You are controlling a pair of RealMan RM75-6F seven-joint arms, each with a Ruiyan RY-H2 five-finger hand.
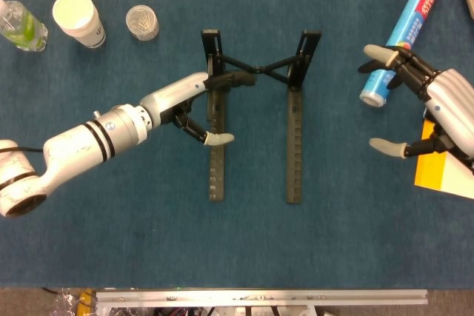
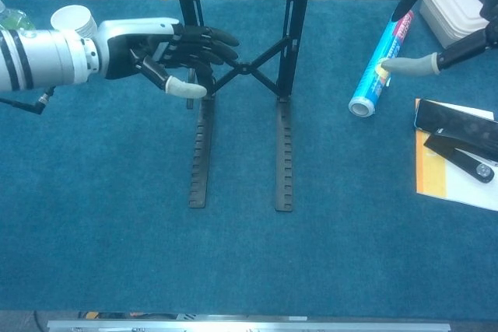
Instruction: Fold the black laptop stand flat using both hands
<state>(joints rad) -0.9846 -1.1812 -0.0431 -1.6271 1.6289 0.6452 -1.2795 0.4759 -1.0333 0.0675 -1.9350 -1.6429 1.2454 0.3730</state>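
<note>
- Stand [image 1: 255, 112] sits mid-table, still propped: two toothed rails run near-to-far, uprights + X-brace at far end.
- Left hand [image 1: 194, 105] is at the stand's left rail, fingers reaching right over the left upright toward the X-brace, thumb [image 1: 219, 139] over the rail. Fingers spread, not clamped on anything; contact w/ the upright can't be told.
- Right hand [image 1: 433, 112] hangs well apart to the right, fingers apart, holding nothing; fingertips high above the blue-red tube [image 1: 404, 35], w/ no grip on it.
- Key relation: stand's right rail lies left of the right hand, w/ bare table between; left hand is far nearer.
- Judgement: right hand likely needs to cross left to the right upright before both can press.
</note>
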